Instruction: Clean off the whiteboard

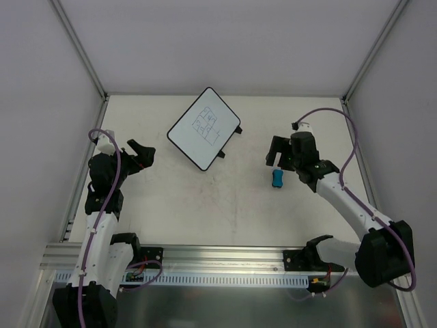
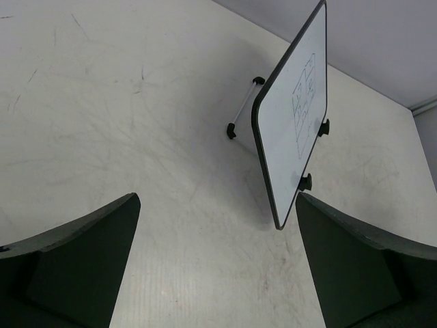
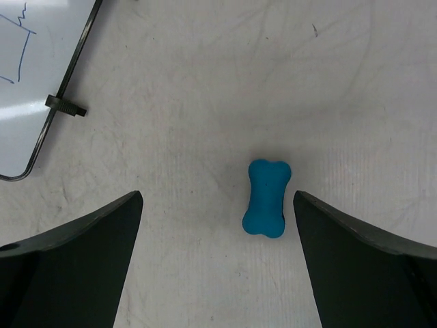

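**Top external.** Left gripper [image 1: 140, 154]: jaws spread, empty. Right gripper [image 1: 277, 160]: jaws apart, empty, just above a blue eraser [image 1: 276, 179] that lies on the table [image 1: 232, 212]. Whiteboard [image 1: 203, 128]: white face, thin black rim, rounded corners, set diagonally at the table's far middle, with thin dark box-like scribbles and 2 black tabs on its right edge. It lies between the 2 grippers and apart from both.

**Left wrist.** Left gripper [image 2: 218, 273]: released, with only bare table between the fingers [image 2: 68, 266]. Whiteboard [image 2: 290, 116]: ahead and to the right, tilted up off the table, scribbles on its upper half. A thin white rod [image 2: 244, 109] with black ends lies beside it.

**Right wrist.** Right gripper [image 3: 218, 266]: released, wide. The eraser [image 3: 266, 198] lies untouched ahead of the gap, nearer the right finger. Whiteboard [image 3: 27, 82]: 1 corner at upper left, 1 tab showing, well apart.
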`<action>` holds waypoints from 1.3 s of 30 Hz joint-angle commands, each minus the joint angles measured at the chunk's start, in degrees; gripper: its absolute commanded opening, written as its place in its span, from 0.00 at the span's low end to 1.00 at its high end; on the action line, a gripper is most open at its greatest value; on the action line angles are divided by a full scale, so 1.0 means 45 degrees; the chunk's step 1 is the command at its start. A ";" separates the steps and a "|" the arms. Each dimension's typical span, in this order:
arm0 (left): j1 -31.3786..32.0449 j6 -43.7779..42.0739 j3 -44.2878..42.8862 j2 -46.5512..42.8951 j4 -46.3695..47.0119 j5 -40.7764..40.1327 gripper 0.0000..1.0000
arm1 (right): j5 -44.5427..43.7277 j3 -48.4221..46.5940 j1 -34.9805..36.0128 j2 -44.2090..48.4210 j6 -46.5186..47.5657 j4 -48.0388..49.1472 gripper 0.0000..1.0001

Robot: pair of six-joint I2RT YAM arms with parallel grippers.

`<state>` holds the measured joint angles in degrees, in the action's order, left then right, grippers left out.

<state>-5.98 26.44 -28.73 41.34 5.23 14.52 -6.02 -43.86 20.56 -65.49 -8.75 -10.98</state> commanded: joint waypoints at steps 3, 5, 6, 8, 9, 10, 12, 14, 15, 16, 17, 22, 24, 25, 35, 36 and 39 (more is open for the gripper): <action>0.0059 -0.0054 -0.0412 0.0266 0.0243 -0.0142 0.99 | -0.1748 -0.2030 0.0549 -0.2181 0.0637 -0.2383 0.89; 0.0040 -0.0054 -0.0412 0.0382 0.0243 -0.0161 0.99 | -0.1670 -0.2070 0.0549 -0.2807 0.0675 -0.2364 0.80; 0.0059 -0.0054 -0.0412 0.0402 0.0243 -0.0142 0.99 | -0.1728 -0.2129 0.0510 -0.2964 0.0695 -0.2364 0.79; 0.0039 -0.0054 -0.0412 0.0480 0.0243 -0.0180 0.99 | -0.1864 -0.2168 0.0549 -0.3373 0.0734 -0.2383 0.71; 0.0059 -0.0074 -0.0412 0.0500 0.0262 -0.0181 0.99 | -0.1904 -0.2168 0.0549 -0.3472 0.0734 -0.2364 0.70; 0.0059 -0.0074 -0.0412 0.0539 0.0263 -0.0181 0.99 | -0.1981 -0.2168 0.0549 -0.3531 0.0734 -0.2364 0.70; 0.0040 -0.0074 -0.0412 0.0637 0.0282 -0.0142 0.99 | -0.2002 -0.2110 0.0549 -0.3590 0.0715 -0.2344 0.71; 0.0039 -0.0074 -0.0412 0.0695 0.0301 -0.0103 0.99 | -0.2216 -0.2032 0.0549 -0.3590 0.0695 -0.2364 0.71; 0.0059 -0.0055 -0.0412 0.0715 0.0302 -0.0045 0.99 | -0.2255 -0.1993 0.0530 -0.3629 0.0637 -0.2345 0.70; 0.0040 -0.0035 -0.0412 0.0754 0.0321 -0.0025 0.99 | -0.2256 -0.1973 0.0530 -0.3668 0.0617 -0.2364 0.71; 0.0039 -0.0035 -0.0412 0.0793 0.0321 0.0014 0.99 | -0.2217 -0.1915 0.0530 -0.3688 0.0598 -0.2345 0.71; 0.0040 -0.0015 -0.0393 0.0891 0.0360 0.0151 0.99 | -0.1807 -0.1876 0.0354 -0.4136 0.0481 -0.2345 0.70; 0.0059 -0.0035 -0.0373 0.0891 0.0360 0.0151 0.99 | -0.1728 -0.1856 0.0237 -0.4234 0.0461 -0.2345 0.70; 0.0040 -0.0035 -0.0354 0.0872 0.0360 0.0171 0.99 | -0.1651 -0.1856 0.0217 -0.4312 0.0461 -0.2344 0.69; 0.0039 -0.0093 -0.0295 0.0774 0.0380 0.0112 0.99 | -0.1474 -0.1993 0.0158 -0.5015 0.0461 -0.2344 0.60; 0.0039 -0.0113 -0.0295 0.0774 0.0380 0.0112 0.99 | -0.1436 -0.2031 0.0139 -0.5132 0.0461 -0.2364 0.61; 0.0059 -0.0113 -0.0276 0.0793 0.0380 0.0132 0.99 | -0.1416 -0.2090 0.0158 -0.5386 0.0422 -0.2345 0.59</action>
<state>-5.98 26.44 -28.73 45.41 5.26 14.50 -12.62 -52.05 21.45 -88.73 -6.57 -20.82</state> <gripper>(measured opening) 0.990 0.595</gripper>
